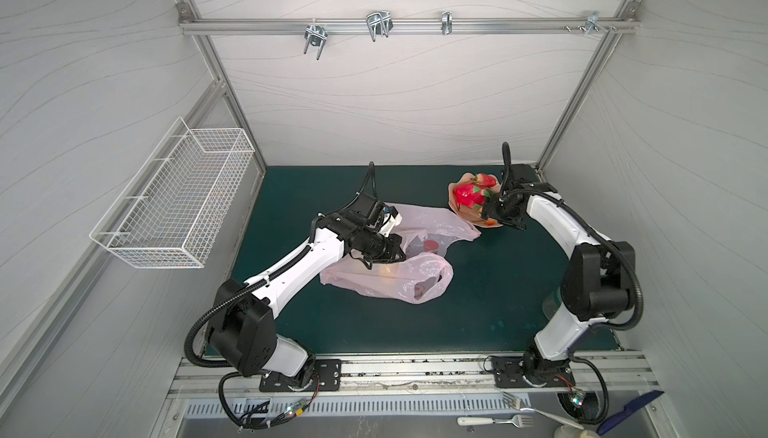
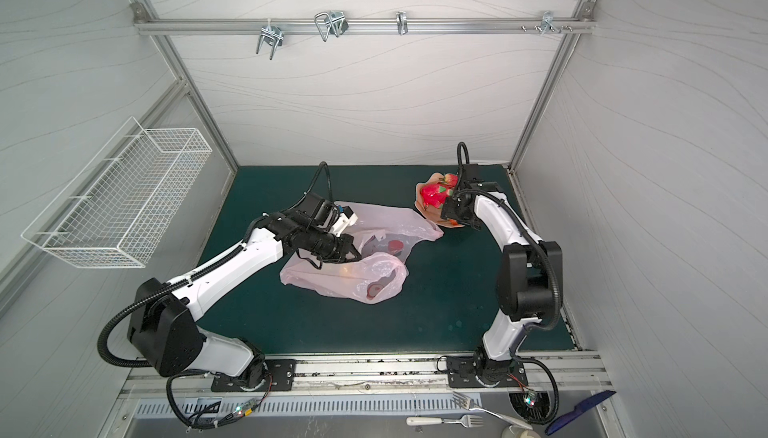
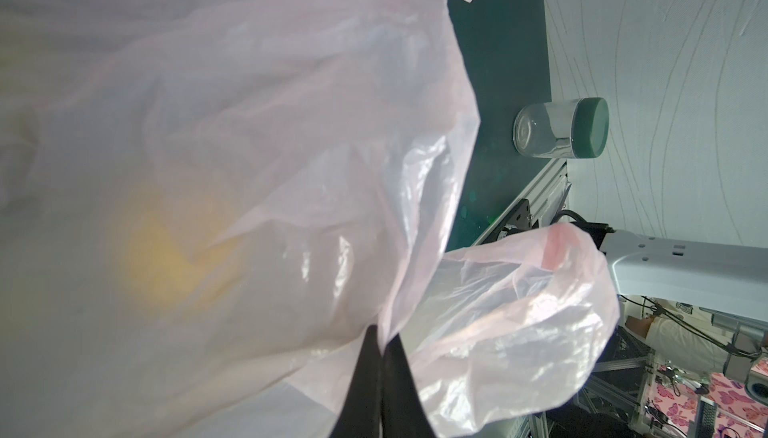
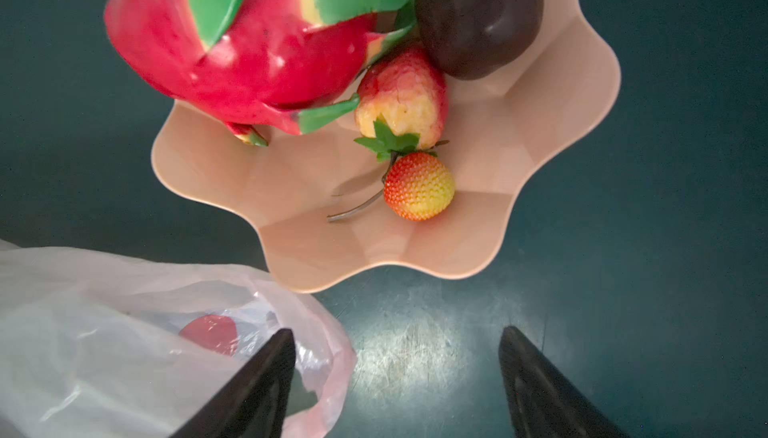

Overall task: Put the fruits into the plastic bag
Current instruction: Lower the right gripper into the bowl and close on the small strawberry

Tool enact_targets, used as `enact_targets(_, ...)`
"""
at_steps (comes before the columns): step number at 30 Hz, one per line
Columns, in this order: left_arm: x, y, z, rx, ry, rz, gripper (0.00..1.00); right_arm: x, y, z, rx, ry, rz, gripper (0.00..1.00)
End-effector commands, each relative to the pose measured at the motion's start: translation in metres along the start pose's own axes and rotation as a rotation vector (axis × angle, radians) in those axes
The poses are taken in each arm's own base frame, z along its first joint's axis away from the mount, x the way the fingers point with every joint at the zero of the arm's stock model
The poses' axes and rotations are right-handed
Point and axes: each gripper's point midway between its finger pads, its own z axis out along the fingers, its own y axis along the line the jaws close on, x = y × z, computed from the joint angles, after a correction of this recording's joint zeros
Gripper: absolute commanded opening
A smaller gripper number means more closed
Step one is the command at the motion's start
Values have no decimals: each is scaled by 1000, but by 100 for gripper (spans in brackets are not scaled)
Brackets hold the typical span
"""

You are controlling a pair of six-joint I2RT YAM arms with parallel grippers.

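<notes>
while the plastic bag [image 1: 386, 280] is pinched by the left gripper [image 3: 381, 342], the right gripper [image 4: 397, 332] is held open near the plate [image 4: 498, 174].
left jaws are closed on bag film; right jaws are spread wide, nothing gripped. dragon fruit [image 4: 257, 53], two strawberries [image 4: 417, 186] and a dark brown fruit [image 4: 478, 12] are seen on the plate beside the bag; a red fruit [image 4: 210, 332] is seen inside it.

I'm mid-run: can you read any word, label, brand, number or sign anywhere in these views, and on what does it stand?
No text can be read in any view.
The plastic bag shows no print.
The plate, the dragon fruit and the strawberries show no label.
The clear jar with the green lid shows no label on the side in view.
</notes>
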Motion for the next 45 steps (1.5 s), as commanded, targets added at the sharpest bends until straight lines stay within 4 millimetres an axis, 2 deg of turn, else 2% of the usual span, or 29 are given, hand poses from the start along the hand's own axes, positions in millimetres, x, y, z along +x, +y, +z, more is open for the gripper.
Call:
enact_targets(1, -4, -9, -9, 16, -24, 37, 0, -7, -10, 12, 41, 19, -26, 74)
enact_targets(10, -3, -8, -9, 16, -20, 33, 0, -11, -18, 48, 85, 85, -44, 65)
enact_targets(27, -3, -7, -8, 11, -14, 33, 0, -14, -19, 71, 102, 124, -72, 56)
enact_targets(37, -2, -6, -8, 6, -13, 31, 0, -18, -17, 70, 99, 121, -78, 40)
enact_targets(45, -3, -6, -8, 2, -13, 32, 0, -29, -12, 49, 73, 66, -61, 27)
